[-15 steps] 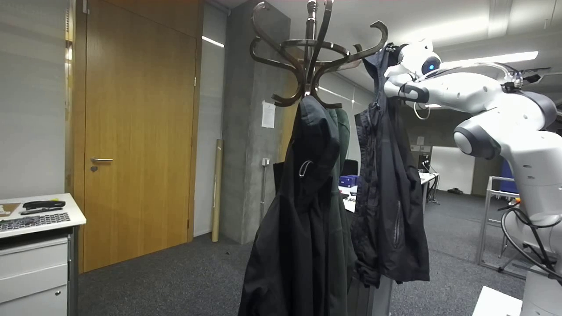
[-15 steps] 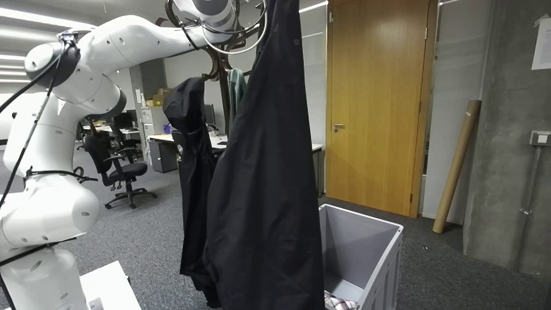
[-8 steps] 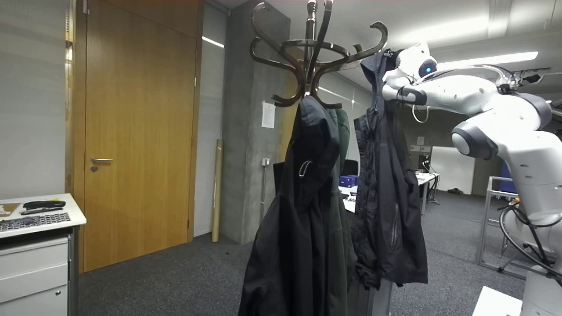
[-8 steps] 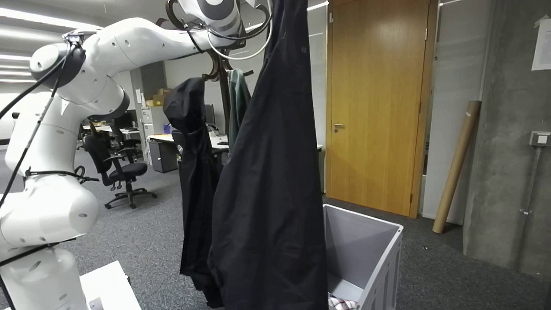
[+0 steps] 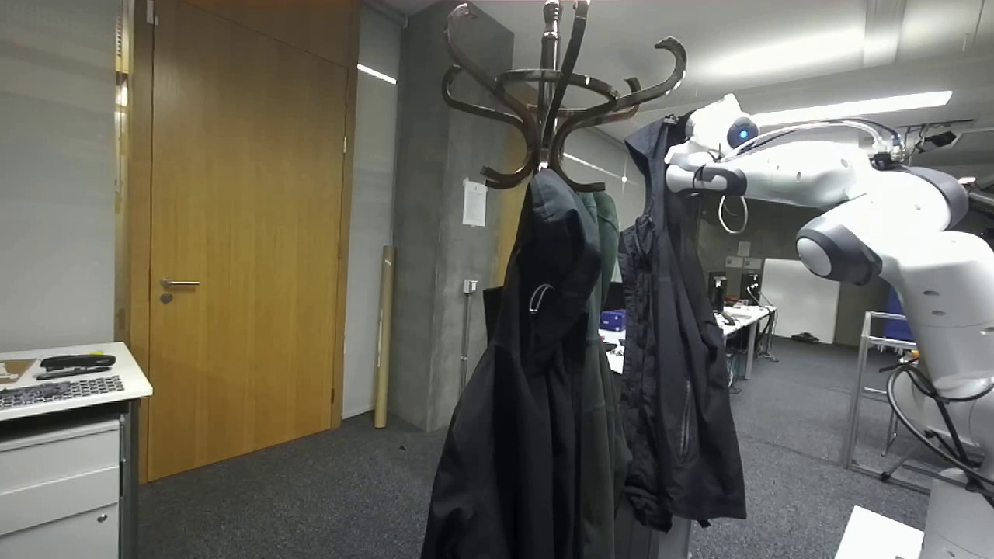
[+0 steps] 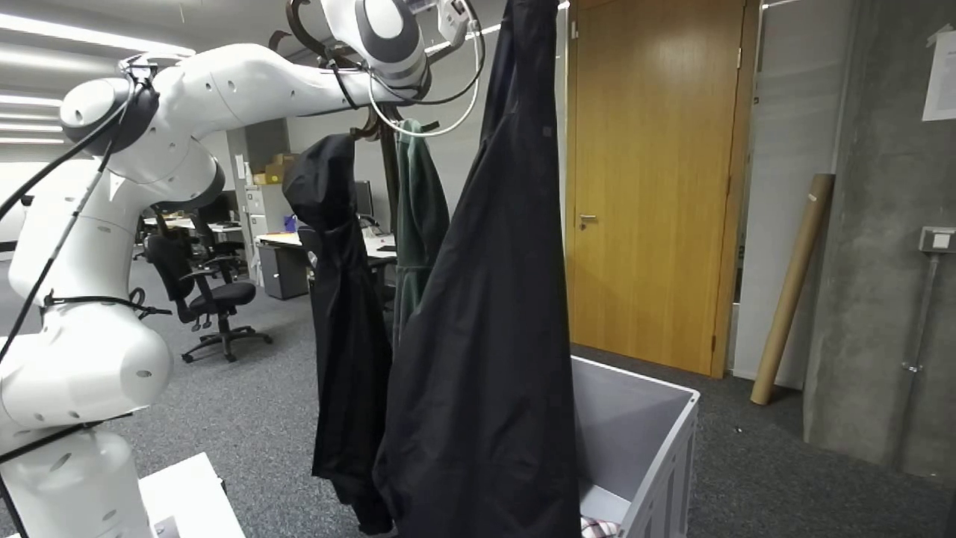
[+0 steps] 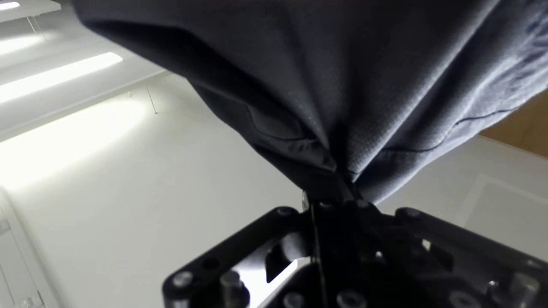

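Note:
My gripper (image 7: pixel 336 201) is shut on the top of a dark jacket (image 7: pixel 299 85), whose cloth bunches where the fingers meet in the wrist view. The jacket hangs down from the gripper in both exterior views (image 5: pixel 675 334) (image 6: pixel 485 336). The gripper (image 5: pixel 674 121) is beside the rightmost hook of a brown wooden coat rack (image 5: pixel 648 95), apart from it in that exterior view. A black hooded jacket (image 5: pixel 536 373) and a green garment (image 5: pixel 607 233) hang on the rack. The green garment also shows in an exterior view (image 6: pixel 420 194), partly behind the held jacket.
A grey crate (image 6: pixel 635 403) stands on the floor, partly behind the held jacket, with a plaid cloth (image 6: pixel 597 527) inside. A wooden door (image 6: pixel 650 187), a concrete pillar (image 5: pixel 450 217) and a cardboard tube (image 6: pixel 792 291) are behind. A white cabinet (image 5: pixel 62 466) stands at one side.
The gripper and held jacket have moved down and away from the rack's hook, left in one exterior view and right in the other. More of the green garment shows.

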Action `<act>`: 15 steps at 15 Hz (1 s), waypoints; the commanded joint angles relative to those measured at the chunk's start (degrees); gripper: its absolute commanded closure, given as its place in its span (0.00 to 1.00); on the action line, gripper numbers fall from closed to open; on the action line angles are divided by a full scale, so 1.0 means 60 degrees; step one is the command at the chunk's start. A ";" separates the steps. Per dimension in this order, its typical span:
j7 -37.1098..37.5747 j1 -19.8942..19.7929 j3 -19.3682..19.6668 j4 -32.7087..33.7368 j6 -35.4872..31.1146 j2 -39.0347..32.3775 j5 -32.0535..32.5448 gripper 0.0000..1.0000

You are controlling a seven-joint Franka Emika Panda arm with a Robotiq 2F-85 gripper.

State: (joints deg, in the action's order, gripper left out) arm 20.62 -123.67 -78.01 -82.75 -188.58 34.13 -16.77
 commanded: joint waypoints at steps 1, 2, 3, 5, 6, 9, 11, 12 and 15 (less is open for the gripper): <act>-0.0319 0.0417 -0.0186 -0.0092 0.0379 -0.0614 0.0405 1.00; -0.0389 0.0525 -0.0230 -0.0164 0.0574 -0.0694 0.0490 1.00; -0.0449 0.0697 -0.0209 -0.0286 0.0734 -0.0758 0.0557 1.00; -0.0576 0.1137 -0.0120 -0.0587 0.1048 -0.0919 0.0731 1.00; -0.0651 0.1372 -0.0071 -0.0733 0.1204 -0.1017 0.0830 1.00; -0.0911 0.2189 0.0258 -0.1243 0.1829 -0.1216 0.1203 1.00; -0.0976 0.2616 0.0515 -0.1480 0.2240 -0.1298 0.1431 1.00; -0.0995 0.2843 0.0653 -0.1587 0.2417 -0.1353 0.1525 1.00; -0.0920 0.3356 0.1058 -0.1900 0.2688 -0.1425 0.1809 1.00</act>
State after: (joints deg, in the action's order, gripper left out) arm 16.84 -107.83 -74.52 -92.91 -173.22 28.46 -8.61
